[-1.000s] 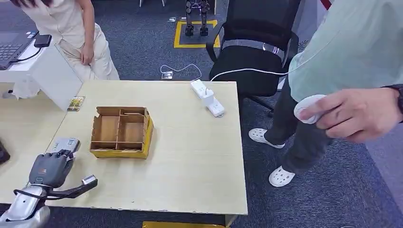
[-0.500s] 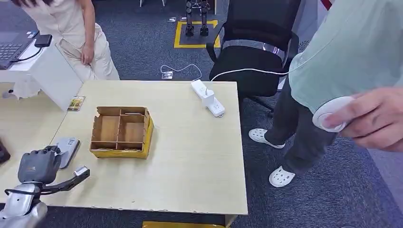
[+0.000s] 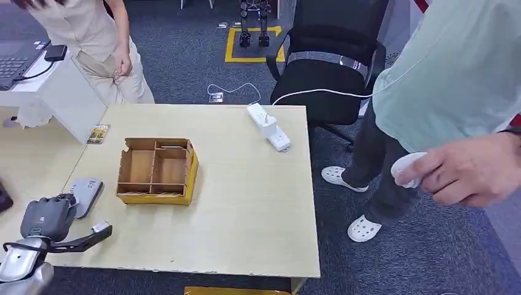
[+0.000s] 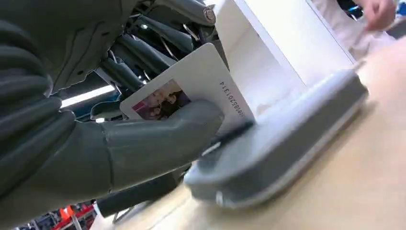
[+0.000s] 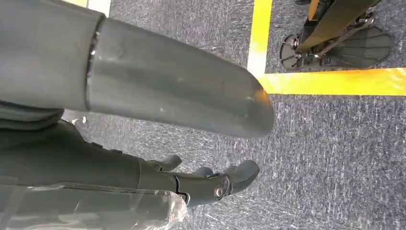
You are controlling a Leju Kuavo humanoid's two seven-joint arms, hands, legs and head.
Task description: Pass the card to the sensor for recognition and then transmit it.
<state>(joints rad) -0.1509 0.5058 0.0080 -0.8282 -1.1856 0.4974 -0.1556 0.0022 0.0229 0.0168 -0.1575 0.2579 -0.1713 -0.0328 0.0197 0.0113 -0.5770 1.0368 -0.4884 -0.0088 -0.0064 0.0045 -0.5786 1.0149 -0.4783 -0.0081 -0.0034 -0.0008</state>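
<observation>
Thumb and fingers of your left robot hand (image 4: 95, 139) pinch the card (image 4: 191, 91) by one end, just beside the grey sensor (image 4: 287, 139) on the tabletop (image 3: 246, 196). Thin, stiff, slick plastic: keep the pinch firm near that edge.

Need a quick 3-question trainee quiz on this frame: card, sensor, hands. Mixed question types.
1. True or false: the left hand holds the card.
2. The card is closest to: A) the divided cardboard box, B) the grey sensor, C) the white power strip.
3. Fill in: the right hand hangs over the carpet and holds ______.

Key: 1 true; 2 B; 3 nothing.
</observation>
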